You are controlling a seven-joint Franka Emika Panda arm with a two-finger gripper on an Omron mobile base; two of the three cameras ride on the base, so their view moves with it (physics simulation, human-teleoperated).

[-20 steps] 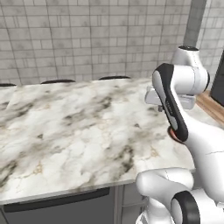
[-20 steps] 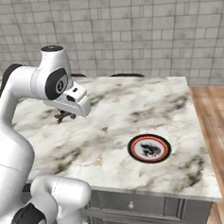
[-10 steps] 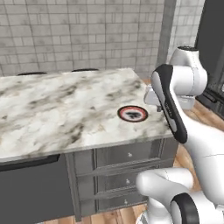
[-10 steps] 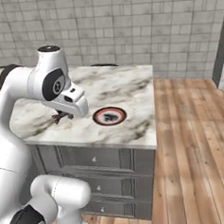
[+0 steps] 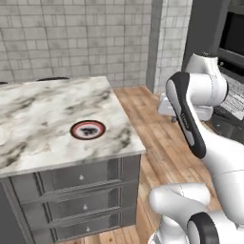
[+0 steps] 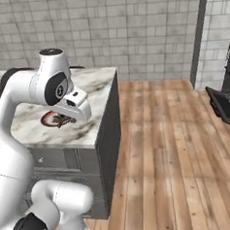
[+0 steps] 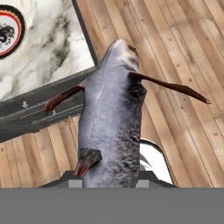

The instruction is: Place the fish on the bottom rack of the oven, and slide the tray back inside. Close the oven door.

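You have the fish [image 7: 113,118] in the gripper [image 7: 109,183]: in the hand view its grey, speckled body rises straight up from between the fingertips, which show on either side of it, so the jaws read as pinched on the fish near its tail end, with 2 thin reddish fins sticking out to either side. Below it in that view lie the wooden floor [image 7: 183,57] and the corner of the marble counter [image 7: 48,52], with a round red-rimmed plate [image 7: 8,30] at the far upper left. In the left base view the same plate [image 5: 87,129] sits on the marble counter [image 5: 43,119] near its right end, above a grey cabinet with 3 drawers [image 5: 81,200], and the white arm [image 5: 195,100] stands to the right of the counter, over the wooden floor [image 5: 152,124]. At the right edge of that view you can see the oven [image 5: 231,52], dark and boxy, with the bottom rack [image 5: 234,97] showing as a pale wire grid just behind the arm's upper joint. In the right base view the oven door [image 6: 224,107] juts into the picture at the far right as a dark flat panel lying open above the floor [image 6: 168,147], well apart from the arm, whose hand hangs over the counter's right end [image 6: 93,89] with the fish [image 6: 63,122] only a small dark shape beneath it.
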